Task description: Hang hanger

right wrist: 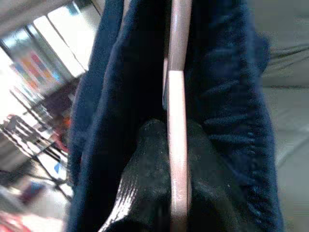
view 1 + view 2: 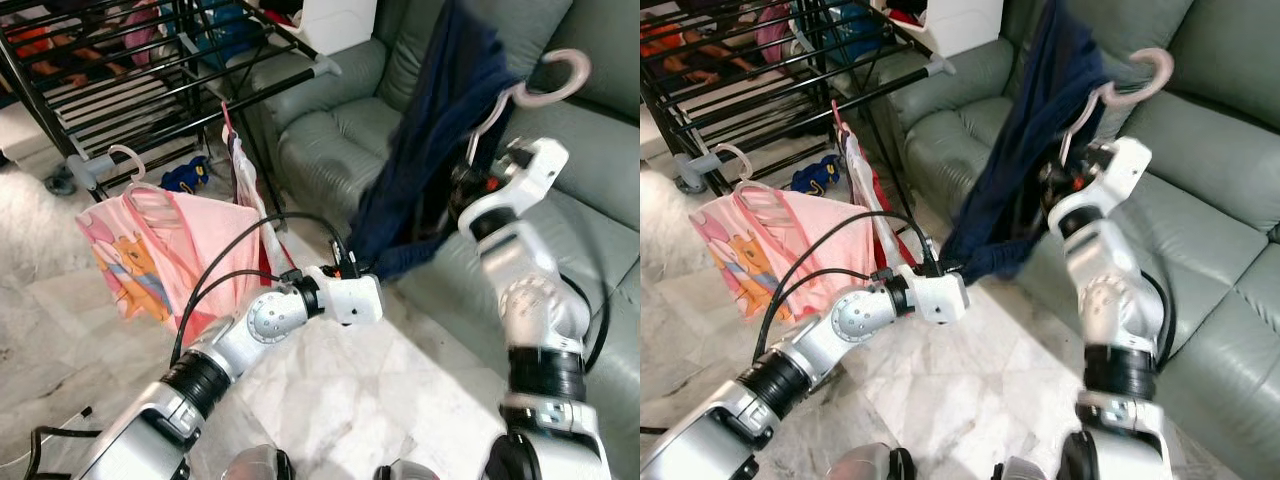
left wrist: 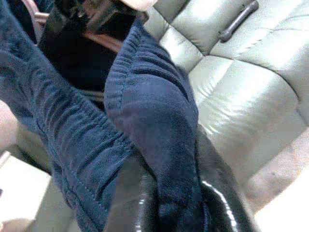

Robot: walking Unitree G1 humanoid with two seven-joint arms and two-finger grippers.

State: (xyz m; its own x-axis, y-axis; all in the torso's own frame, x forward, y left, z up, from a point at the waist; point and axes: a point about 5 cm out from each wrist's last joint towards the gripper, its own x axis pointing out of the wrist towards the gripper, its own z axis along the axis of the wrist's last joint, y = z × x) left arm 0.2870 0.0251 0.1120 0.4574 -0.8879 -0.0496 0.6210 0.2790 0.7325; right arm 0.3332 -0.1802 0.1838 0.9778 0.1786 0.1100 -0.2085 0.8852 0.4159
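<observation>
A grey-green leather sofa (image 2: 590,180) stands beside a black drying rack (image 2: 130,70) on marble floor (image 2: 380,380).

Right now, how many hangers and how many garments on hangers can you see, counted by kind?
Pink hangers: 2, one held up by the right gripper, hook, and one on the drying rack.
Red hangers: 1, on the drying rack.
Garments on hangers: 3, a navy garment, a pink cartoon garment and a white-and-red garment.
Total: 6

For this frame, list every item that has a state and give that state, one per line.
Pink hanger: held up by the right hand, not on the rack.
Navy garment: draped on the hanger, hem pinched by the left hand.
Pink printed garment: hanging from the drying rack.
White-and-red garment: hanging from the drying rack.
</observation>
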